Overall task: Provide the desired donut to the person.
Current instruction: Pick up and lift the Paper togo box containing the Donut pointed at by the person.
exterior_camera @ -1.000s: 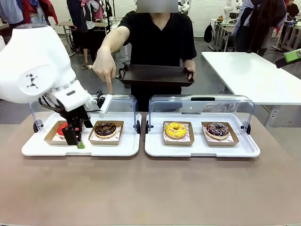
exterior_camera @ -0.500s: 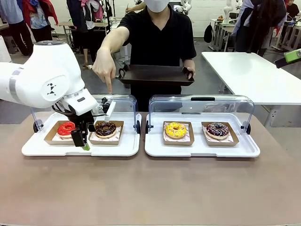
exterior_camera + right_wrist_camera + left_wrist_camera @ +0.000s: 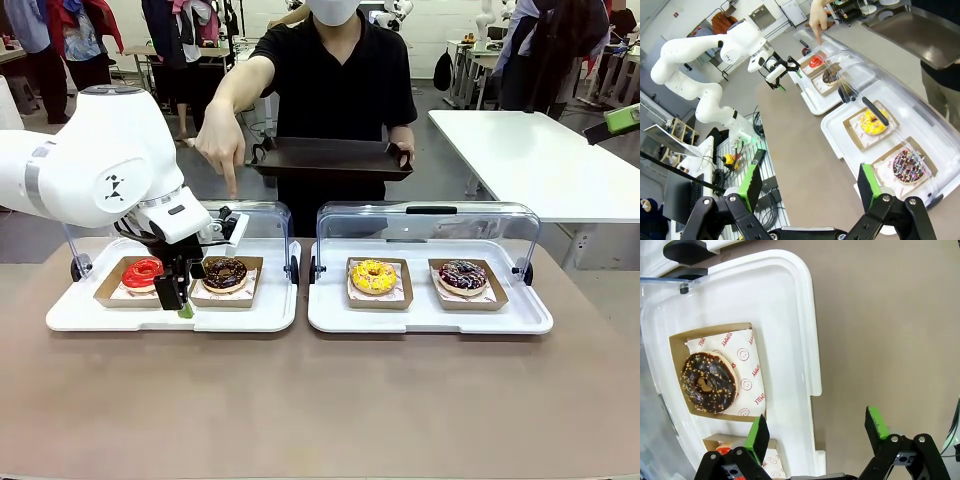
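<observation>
While spread, tool point(image 3: 816, 422) astride tray rim point(image 3: 810, 340)

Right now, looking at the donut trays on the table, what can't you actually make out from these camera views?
Red donut: front view, partly behind the left gripper; left wrist view, cut off by the bottom edge.
Left tray's clear lid: front view, largely behind the left arm.
Which donut the person's pointing hand picks: front view gives no depth; right wrist view, too small.
</observation>
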